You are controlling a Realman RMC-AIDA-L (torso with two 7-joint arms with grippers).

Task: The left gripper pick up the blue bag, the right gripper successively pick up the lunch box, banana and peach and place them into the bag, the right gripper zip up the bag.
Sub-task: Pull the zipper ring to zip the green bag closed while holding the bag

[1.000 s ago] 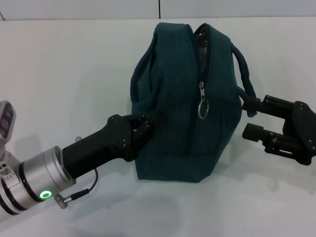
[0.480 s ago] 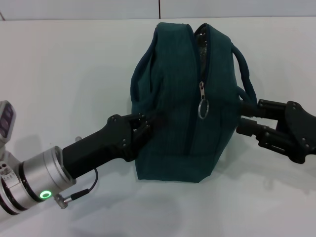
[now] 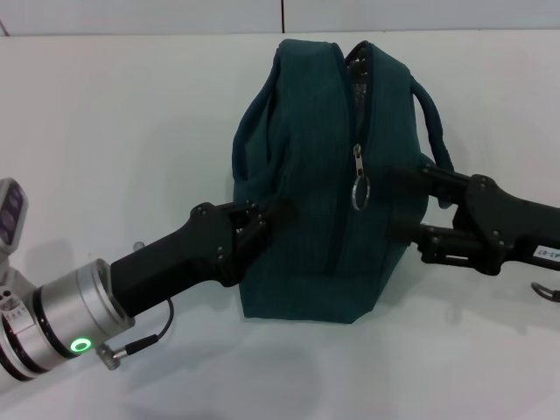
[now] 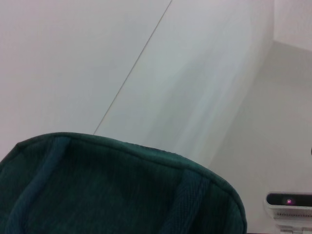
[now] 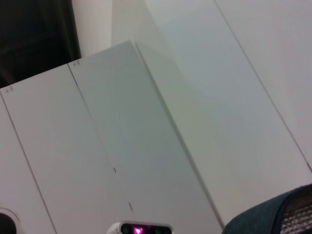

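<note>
The blue bag (image 3: 324, 192) stands upright on the white table, its top partly unzipped and foil lining showing in the gap. Its ring zipper pull (image 3: 361, 189) hangs down the front seam. My left gripper (image 3: 255, 224) is shut on the fabric of the bag's left side, below one handle. My right gripper (image 3: 418, 214) is open, its two fingers spread one above the other in front of the right part of the bag, short of the ring pull. The bag also shows in the left wrist view (image 4: 122, 195) and the right wrist view (image 5: 278, 214). Lunch box, banana and peach are hidden from view.
The white table (image 3: 131, 131) runs around the bag, with its far edge and a wall seam behind. A small cable loop (image 3: 144, 343) hangs under my left wrist. A white camera unit with a purple light (image 4: 288, 201) sits in the background.
My right gripper has moved left from clear of the bag until its open fingers are in front of the right part of the bag. The left gripper and the bag have stayed put.
</note>
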